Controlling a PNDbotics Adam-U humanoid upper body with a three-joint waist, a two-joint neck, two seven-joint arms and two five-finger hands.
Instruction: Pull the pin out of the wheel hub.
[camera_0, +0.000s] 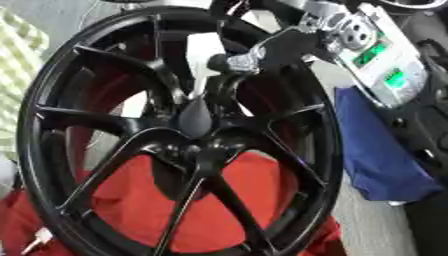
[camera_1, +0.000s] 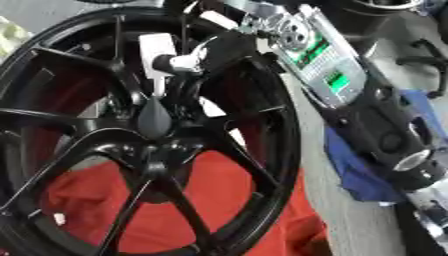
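Left eye view: the right hand (camera_0: 262, 52) enters from the upper right and reaches over the far rim of the black wheel (camera_0: 52, 100) to a point just above the hub (camera_0: 194, 117). A silver-jointed finger has its black tip just above the hub centre; whether the pin is seated in the hub or free of it cannot be told. A white tag-like piece (camera_0: 203, 55) sits directly behind the fingers, between two spokes. The forearm, with exposed silver joints and green-lit boards (camera_0: 381, 65), crosses the upper right rim and hides that section of the wheel. A red cloth (camera_0: 140, 200) lies under the wheel and shows through the near spokes. A blue cloth (camera_0: 376, 150) lies to the right of the rim. A pale checked fabric (camera_0: 17, 65) is at the far left edge. Right eye view: the same hand (camera_1: 214, 52) shows a silver-jointed finger with its black tip at the white tag-like piece (camera_1: 179, 62), above the dark teardrop-shaped hub cap (camera_1: 155, 120). The forearm runs diagonally toward the lower right, covering much of the blue cloth.
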